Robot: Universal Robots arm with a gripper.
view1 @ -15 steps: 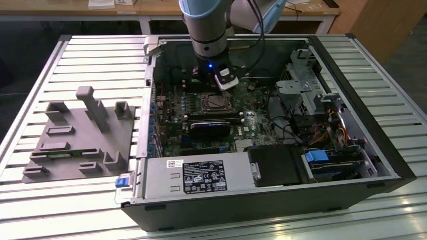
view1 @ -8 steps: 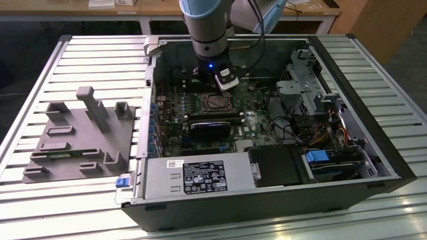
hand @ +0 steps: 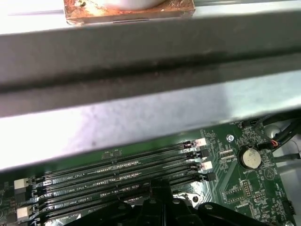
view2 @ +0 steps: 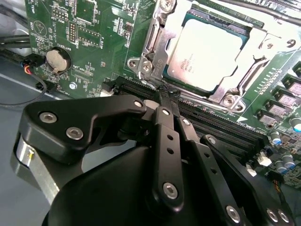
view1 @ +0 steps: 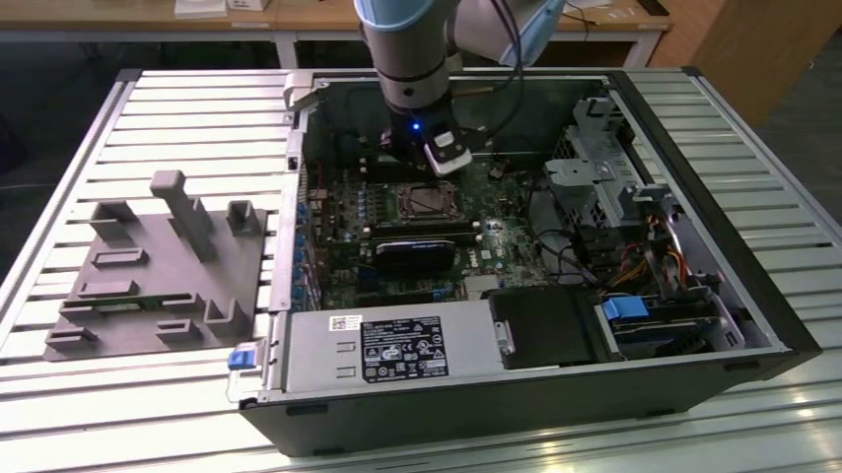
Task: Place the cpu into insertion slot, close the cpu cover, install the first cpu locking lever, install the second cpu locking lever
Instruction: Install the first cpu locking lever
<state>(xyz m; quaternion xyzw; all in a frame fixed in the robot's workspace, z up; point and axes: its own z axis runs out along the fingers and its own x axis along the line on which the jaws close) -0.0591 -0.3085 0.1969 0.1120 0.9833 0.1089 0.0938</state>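
Observation:
The cpu lies flat in the insertion slot, its dull silver top showing through the window of the cpu cover, which lies down over it. My gripper hangs just off the slot's edge, above the memory slots, with its black fingers pressed together. I cannot tell whether a thin lever is caught between them. In the exterior view the gripper is low inside the open computer case, just behind the insertion slot. The first wrist view has the finger base over the memory slots.
Case walls surround the motherboard. A black block sits in front of the slot, a power supply nearer still, and a drive cage with cables at the exterior view's right. A grey fixture stands on the table at its left. A coin battery is nearby.

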